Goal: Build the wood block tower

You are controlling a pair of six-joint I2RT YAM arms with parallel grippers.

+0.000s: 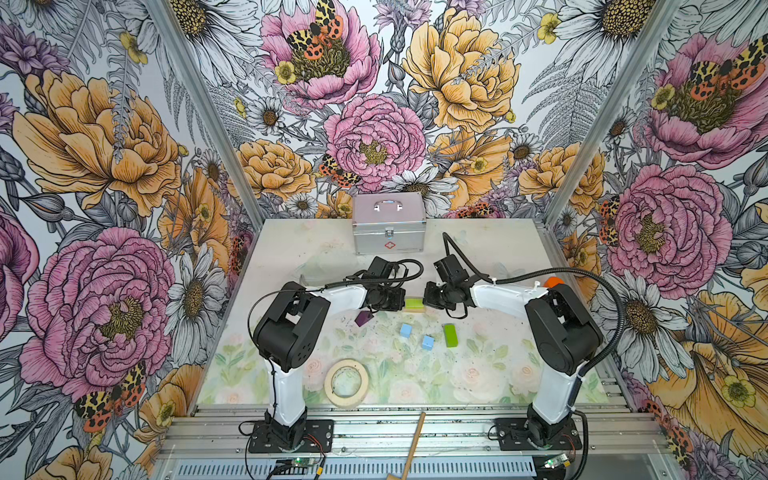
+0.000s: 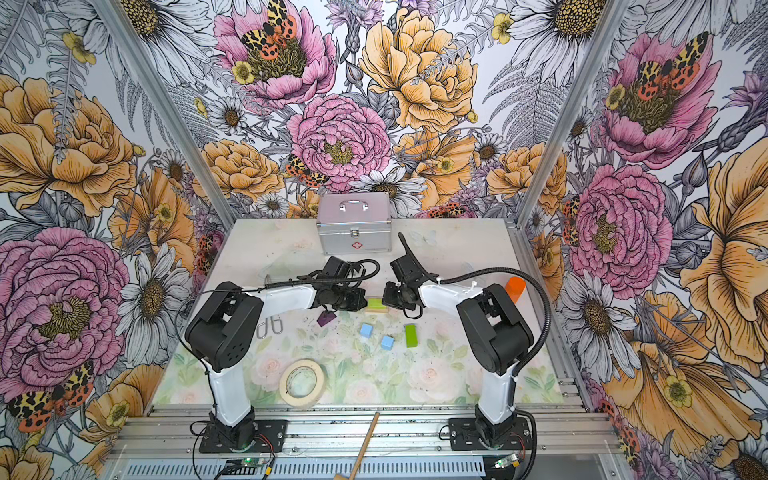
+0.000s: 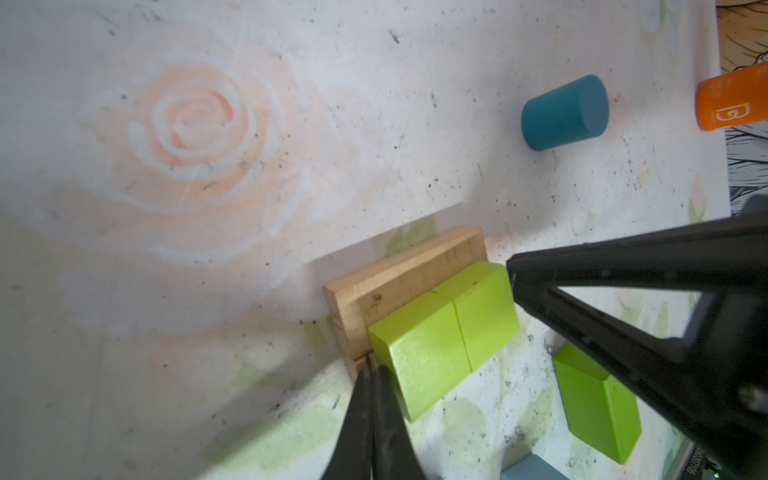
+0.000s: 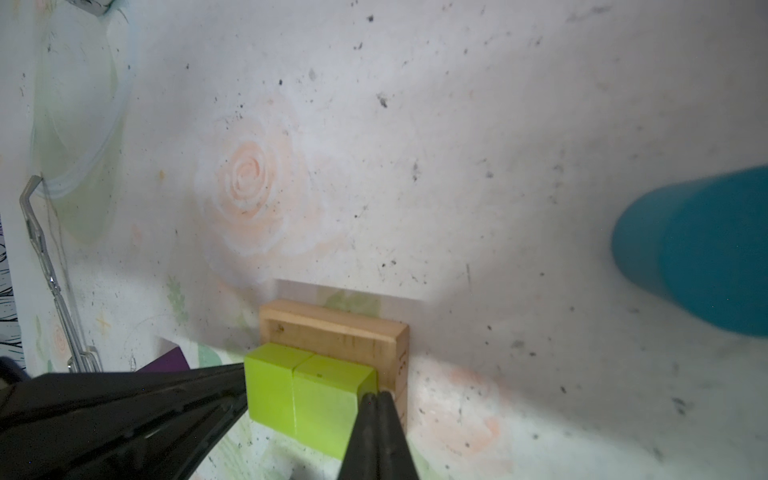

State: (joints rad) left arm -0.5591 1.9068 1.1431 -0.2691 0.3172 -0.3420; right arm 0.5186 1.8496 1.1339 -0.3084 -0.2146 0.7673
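Top views: rose-print mat (image 1: 478,374) between floral-papered walls (image 1: 104,145)

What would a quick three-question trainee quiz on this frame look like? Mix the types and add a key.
1. True or false: the left gripper and the right gripper both stand open.
2. The two lime-green blocks between the grippers rest on: A) the tan wooden base; B) the tape roll; C) the metal case.
3. How many light-blue cubes lie loose on the table?

Key: 1 false, both are shut, one at each end of the green pair; 2 A; 3 two.
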